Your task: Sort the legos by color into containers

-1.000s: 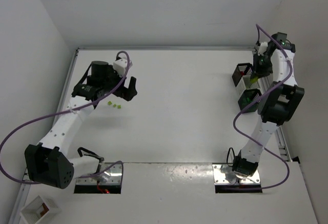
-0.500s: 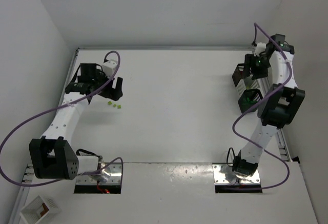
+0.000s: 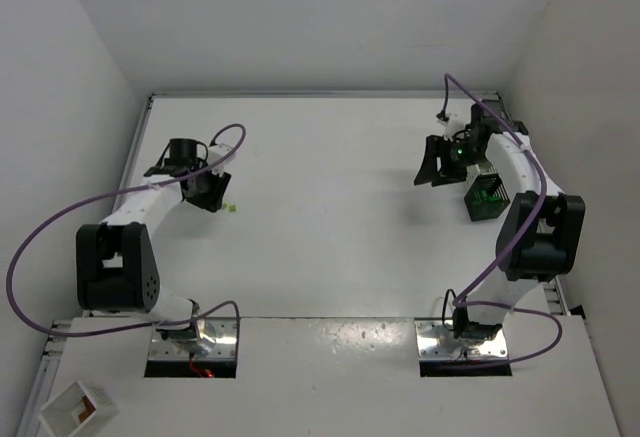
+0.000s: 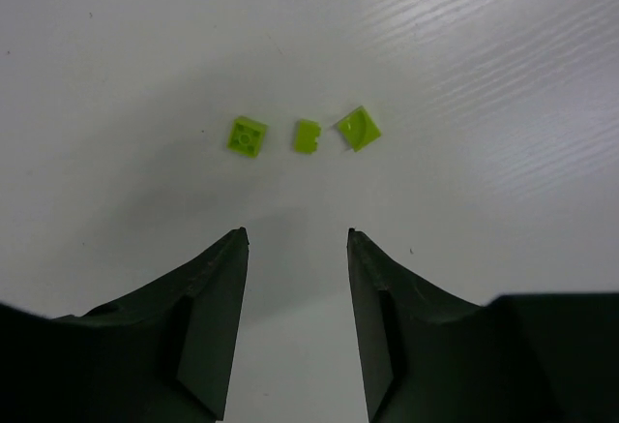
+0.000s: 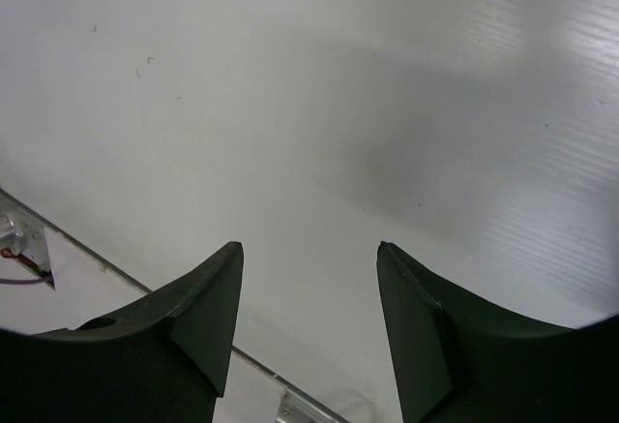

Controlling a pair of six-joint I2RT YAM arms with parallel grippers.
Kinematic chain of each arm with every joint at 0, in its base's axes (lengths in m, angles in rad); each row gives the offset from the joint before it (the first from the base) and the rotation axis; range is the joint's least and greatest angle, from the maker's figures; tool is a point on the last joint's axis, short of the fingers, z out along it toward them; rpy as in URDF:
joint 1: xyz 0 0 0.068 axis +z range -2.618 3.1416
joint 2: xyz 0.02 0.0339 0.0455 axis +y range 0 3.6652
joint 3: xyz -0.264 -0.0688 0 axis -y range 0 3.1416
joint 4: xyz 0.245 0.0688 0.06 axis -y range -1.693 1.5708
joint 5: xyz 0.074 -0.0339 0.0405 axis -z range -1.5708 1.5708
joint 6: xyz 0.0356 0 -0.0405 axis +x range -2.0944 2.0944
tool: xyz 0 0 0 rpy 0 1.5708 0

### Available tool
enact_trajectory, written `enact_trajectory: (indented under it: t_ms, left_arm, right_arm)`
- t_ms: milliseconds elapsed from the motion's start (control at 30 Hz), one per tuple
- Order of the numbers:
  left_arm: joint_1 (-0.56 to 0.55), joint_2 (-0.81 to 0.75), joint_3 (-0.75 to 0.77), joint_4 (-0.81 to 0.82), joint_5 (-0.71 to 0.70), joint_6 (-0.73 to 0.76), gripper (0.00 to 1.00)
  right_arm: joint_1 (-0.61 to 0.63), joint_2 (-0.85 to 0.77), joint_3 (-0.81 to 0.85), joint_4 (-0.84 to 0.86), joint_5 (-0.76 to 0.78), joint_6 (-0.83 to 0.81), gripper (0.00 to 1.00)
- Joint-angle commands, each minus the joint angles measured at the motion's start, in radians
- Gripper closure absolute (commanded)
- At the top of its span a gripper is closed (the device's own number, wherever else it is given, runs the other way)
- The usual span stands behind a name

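Three lime legos point(image 4: 308, 136) — row lying crosswise, ahead of left end effector point(image 4: 296, 237)

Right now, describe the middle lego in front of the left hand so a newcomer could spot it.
On the left side of the white table, the left hand points at a row of three lime legos. Yours is the middle one: the smallest, with a notched edge, between a studded square and a smooth tilted square.

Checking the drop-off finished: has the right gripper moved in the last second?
Yes. The right gripper has swung left: it was straight beyond the green-filled bin, and now sits off that bin's left side.
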Motion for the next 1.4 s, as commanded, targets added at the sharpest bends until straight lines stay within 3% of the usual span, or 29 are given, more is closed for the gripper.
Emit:
enact_trajectory:
  t_ms: [0, 567, 1033, 1167, 1367]
  left_arm:
    - [0.015, 0.044, 0.017, 0.066, -0.046, -0.024, 0.49]
    - [0.044, 0.253, 0.096, 0.128, -0.091, 0.012, 0.45]
    - [0.063, 0.391, 0.197, 0.051, 0.001, 0.086, 0.47]
    - [0.063, 0.402, 0.206, 0.042, 0.023, 0.104, 0.49]
    - [0.063, 0.435, 0.215, 0.022, 0.044, 0.114, 0.64]
  right_arm:
    - [0.003, -0.038, 0.018, 0.064, -0.007, 0.016, 0.42]
    - [0.033, -0.01, 0.047, 0.044, -0.007, 0.016, 0.43]
    - [0.033, -0.01, 0.047, 0.044, 0.002, 0.016, 0.43]
    - [0.033, -0.001, 0.057, 0.044, 0.002, 0.016, 0.43]
    - [0.033, -0.001, 0.057, 0.044, 0.002, 0.016, 0.43]
